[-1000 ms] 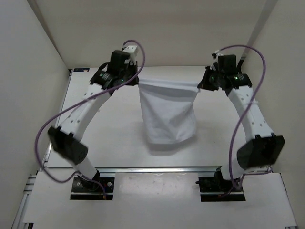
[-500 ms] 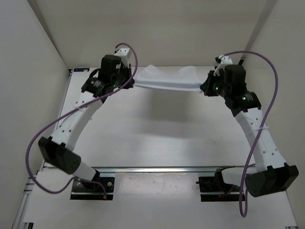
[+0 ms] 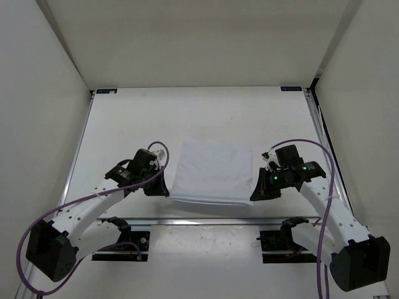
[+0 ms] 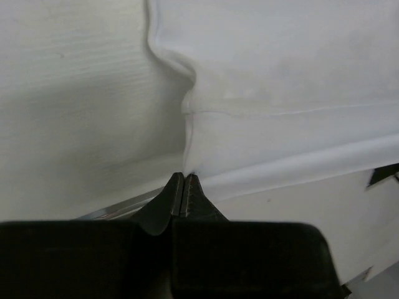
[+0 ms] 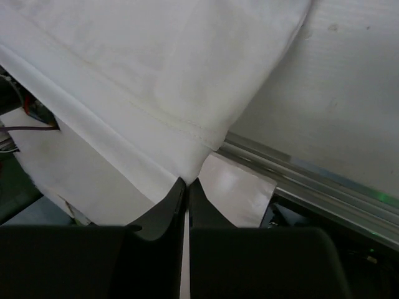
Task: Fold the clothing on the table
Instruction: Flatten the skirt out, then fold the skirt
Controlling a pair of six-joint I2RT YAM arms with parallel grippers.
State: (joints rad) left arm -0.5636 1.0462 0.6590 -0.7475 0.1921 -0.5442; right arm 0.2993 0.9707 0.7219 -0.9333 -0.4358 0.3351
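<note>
The white clothing lies spread on the table near its front edge, its near hem lifted slightly and stretched between both grippers. My left gripper is shut on the near left corner; in the left wrist view the clothing meets the closed left gripper at its tips. My right gripper is shut on the near right corner. From the right wrist, the hemmed edge of the clothing runs into the closed right gripper.
An aluminium rail runs along the table's front edge just in front of the grippers, and it also shows as the rail in the right wrist view. White walls enclose the table on the left, back and right. Purple cables loop off both arms.
Both arms have swung from the back of the table to its front, carrying the clothing. It hung stretched in the air before and now lies mostly flat on the table.
</note>
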